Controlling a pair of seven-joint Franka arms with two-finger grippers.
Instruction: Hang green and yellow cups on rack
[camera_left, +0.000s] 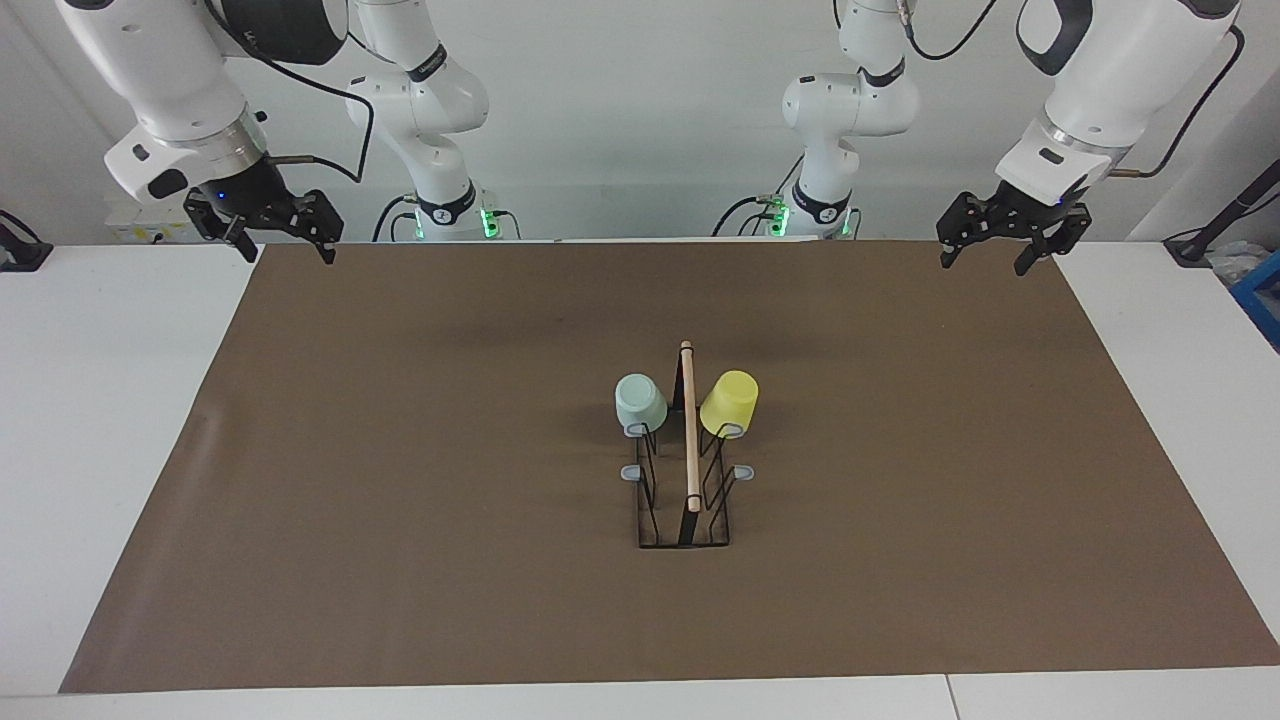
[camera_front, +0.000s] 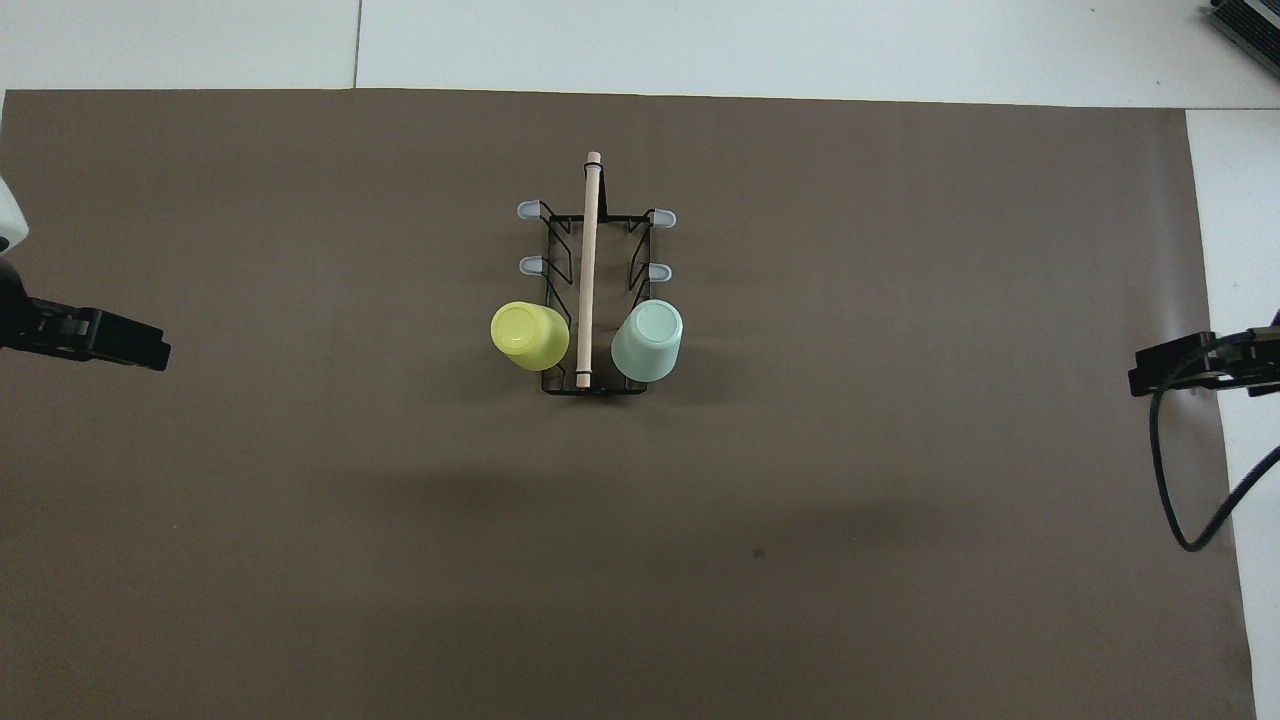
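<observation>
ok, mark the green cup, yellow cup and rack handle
green cup (camera_left: 640, 401), facing view, its side wall
yellow cup (camera_left: 730, 402), facing view, its side wall
wooden rack handle (camera_front: 588, 270), overhead view, mid-rod

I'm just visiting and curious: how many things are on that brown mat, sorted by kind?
Cups: 2, the green cup and the yellow cup, both upside down on prongs of the rack.
Racks: 1, the black wire rack.
Total: 3.
</observation>
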